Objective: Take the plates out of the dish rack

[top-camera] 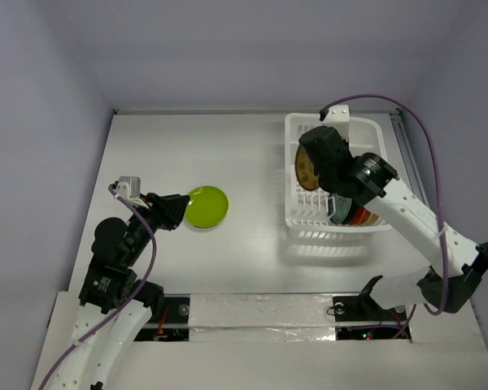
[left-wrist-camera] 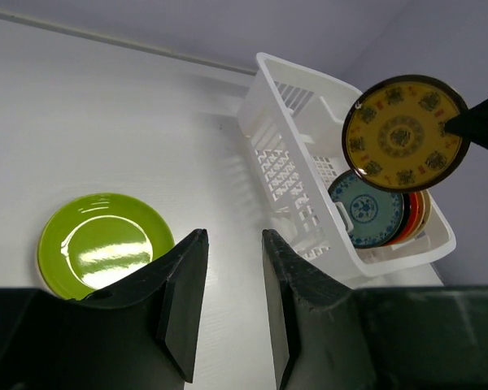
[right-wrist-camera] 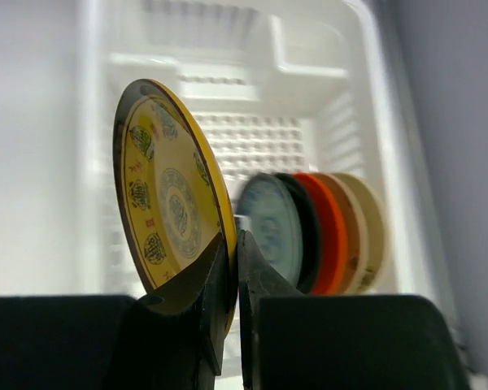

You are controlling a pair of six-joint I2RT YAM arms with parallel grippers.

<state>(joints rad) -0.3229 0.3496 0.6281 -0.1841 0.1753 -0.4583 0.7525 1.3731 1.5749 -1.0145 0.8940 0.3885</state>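
Looking at matte white tabletop [top-camera: 228,154] boxed in by pale grey walls [top-camera: 228,49], with silver tape strip [top-camera: 260,313] running along near edge. Sitting at far right of table: white plastic slotted dish rack [top-camera: 366,122]. Pinching yellow patterned round plate with dark rim [right-wrist-camera: 167,203] by its lower edge with right gripper [right-wrist-camera: 233,260], holding it upright, raised over rack. Standing on edge at rack's near end: row of upright plates [right-wrist-camera: 309,231], blue-patterned, dark, orange-red, tan, cream. Hovering left gripper [left-wrist-camera: 233,240], fingers spread apart, just beside lime green round plate [top-camera: 206,206] lying flat on tabletop left of rack.
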